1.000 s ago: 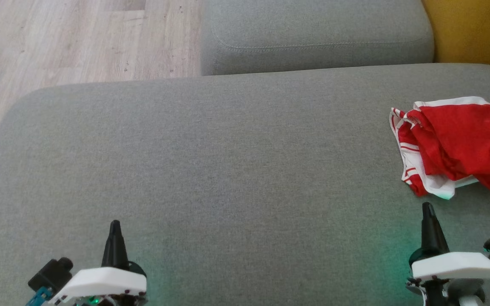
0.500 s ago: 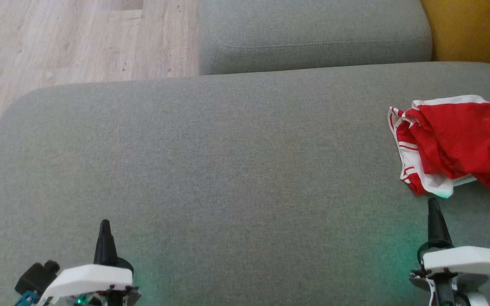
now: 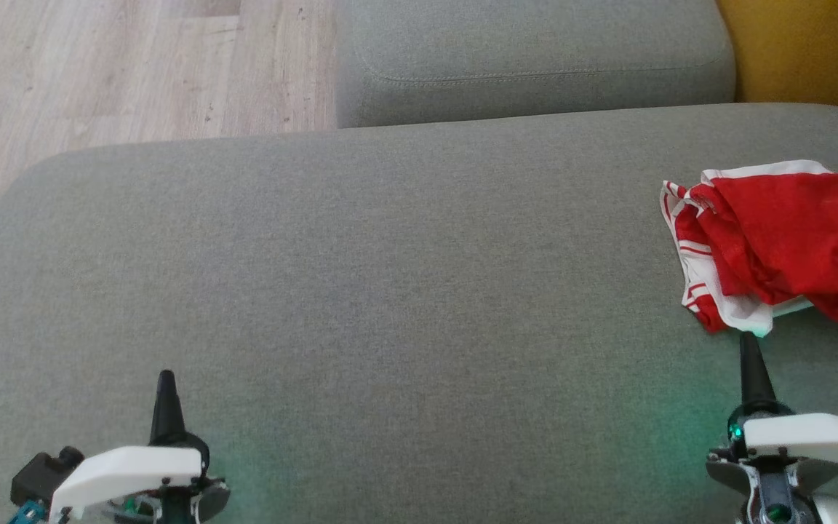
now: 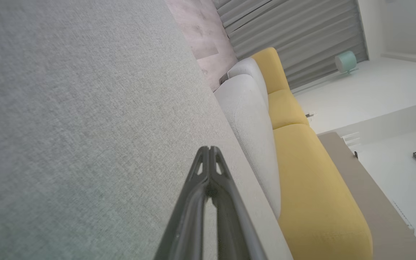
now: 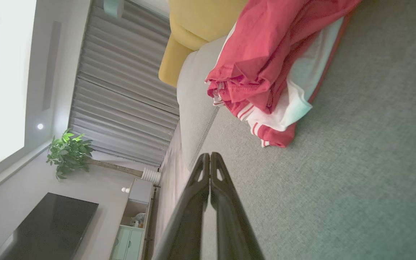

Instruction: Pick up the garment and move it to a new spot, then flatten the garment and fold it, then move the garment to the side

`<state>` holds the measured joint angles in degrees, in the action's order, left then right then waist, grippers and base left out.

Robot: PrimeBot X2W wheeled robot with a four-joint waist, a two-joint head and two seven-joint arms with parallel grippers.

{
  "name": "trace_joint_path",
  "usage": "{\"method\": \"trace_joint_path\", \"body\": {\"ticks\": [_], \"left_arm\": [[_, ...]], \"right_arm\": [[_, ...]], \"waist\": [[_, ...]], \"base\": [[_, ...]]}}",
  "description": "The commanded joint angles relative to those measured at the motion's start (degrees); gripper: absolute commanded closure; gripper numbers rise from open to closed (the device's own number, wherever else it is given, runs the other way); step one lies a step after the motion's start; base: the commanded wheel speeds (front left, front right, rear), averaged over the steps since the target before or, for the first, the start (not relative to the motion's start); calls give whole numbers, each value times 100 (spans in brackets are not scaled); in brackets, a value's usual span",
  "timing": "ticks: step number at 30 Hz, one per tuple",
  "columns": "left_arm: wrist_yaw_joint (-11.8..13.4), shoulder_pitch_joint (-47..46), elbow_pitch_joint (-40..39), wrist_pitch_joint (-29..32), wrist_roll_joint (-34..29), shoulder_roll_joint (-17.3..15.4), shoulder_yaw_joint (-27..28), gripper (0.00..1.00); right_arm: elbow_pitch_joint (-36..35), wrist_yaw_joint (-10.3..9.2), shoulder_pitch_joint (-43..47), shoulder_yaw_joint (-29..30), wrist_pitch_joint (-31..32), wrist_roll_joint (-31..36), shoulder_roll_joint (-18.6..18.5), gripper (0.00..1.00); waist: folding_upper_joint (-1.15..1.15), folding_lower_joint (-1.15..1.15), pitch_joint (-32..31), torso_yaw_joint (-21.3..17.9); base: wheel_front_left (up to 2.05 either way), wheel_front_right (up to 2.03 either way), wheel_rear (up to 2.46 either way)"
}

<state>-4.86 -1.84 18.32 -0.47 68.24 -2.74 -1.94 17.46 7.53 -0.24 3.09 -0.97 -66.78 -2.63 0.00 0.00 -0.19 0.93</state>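
- The grey sofa seat [image 3: 390, 276] spreads across the head view, with a grey back cushion [image 3: 528, 58] beyond it and wooden floor [image 3: 99, 73] at the upper left.
- The garment [image 3: 775, 240], red with white trim, lies crumpled on the right side of the seat.
- The right gripper [image 3: 748, 342] has its tip just beside the garment's near white corner, fingers pressed together on nothing.
- The left gripper [image 3: 166, 378] is well apart from the garment at the lower left, likewise clenched and empty.

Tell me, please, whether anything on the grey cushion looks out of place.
Only the red-and-white garment: it lies crumpled in a heap at the right of the grey cushion, not flat. Nothing else stands out.
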Motion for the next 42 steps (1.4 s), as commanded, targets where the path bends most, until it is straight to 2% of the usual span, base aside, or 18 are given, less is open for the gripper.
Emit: {"method": "trace_joint_path", "body": {"ticks": [1, 35, 42], "left_arm": [[-49, -303, -209, 29, 114, -23, 181, 100], [-243, -423, -406, 626, 2192, -26, 775, 100], [-263, -435, -426, 687, 2401, -25, 835, 100]], "right_arm": [[-220, -3, -318, -48, 26, -139, -93, 100], [-337, -4, -561, 223, 612, -2388, -93, 100], [-349, -4, -586, 254, 674, -2612, -91, 100]], "waist": [[0, 0, 1, -2], [0, 0, 33, -84], [0, 0, 36, -93]], "base": [[0, 0, 0], [0, 0, 0], [0, 0, 0]]}}
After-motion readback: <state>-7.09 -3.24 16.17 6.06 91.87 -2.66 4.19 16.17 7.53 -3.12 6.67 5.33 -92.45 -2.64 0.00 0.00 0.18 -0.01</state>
